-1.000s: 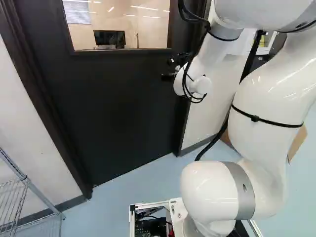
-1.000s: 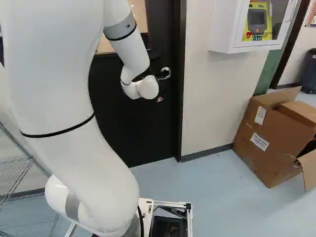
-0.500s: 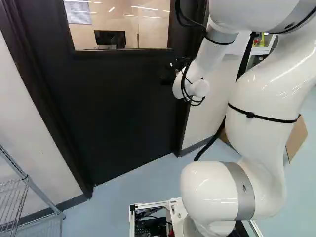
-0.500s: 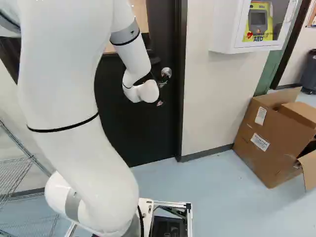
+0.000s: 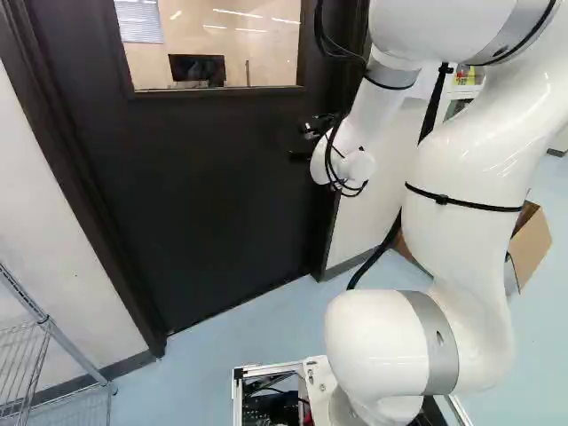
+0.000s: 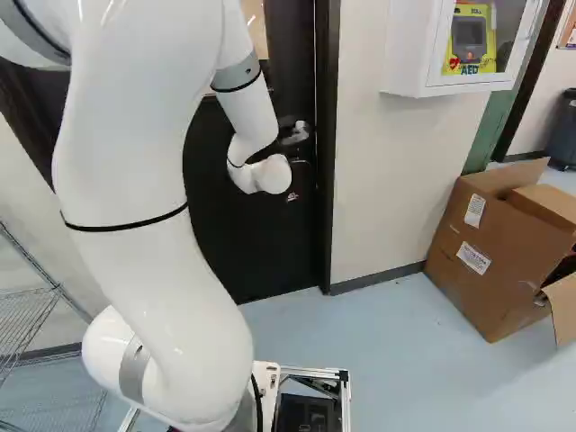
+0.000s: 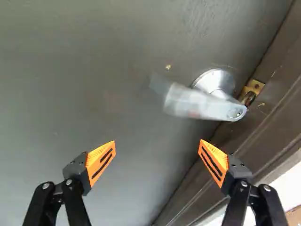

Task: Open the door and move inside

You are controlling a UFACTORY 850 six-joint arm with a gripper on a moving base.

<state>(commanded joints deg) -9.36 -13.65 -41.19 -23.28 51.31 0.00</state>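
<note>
While the fingers [image 7: 98,159] stood apart, the lever [image 7: 200,103] (slick, probably stiffly sprung) seemed best taken near its left end.

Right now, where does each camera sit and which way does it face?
Left base view: base, behind and left of the white arm, looking ahead and down at the black windowed door.
Right base view: base, behind and right of the arm, facing the same door.
Wrist view: on the wrist, facing the silver lever handle past the open black, orange-padded gripper.
Both base views share the arm and brown cardboard box.
</note>
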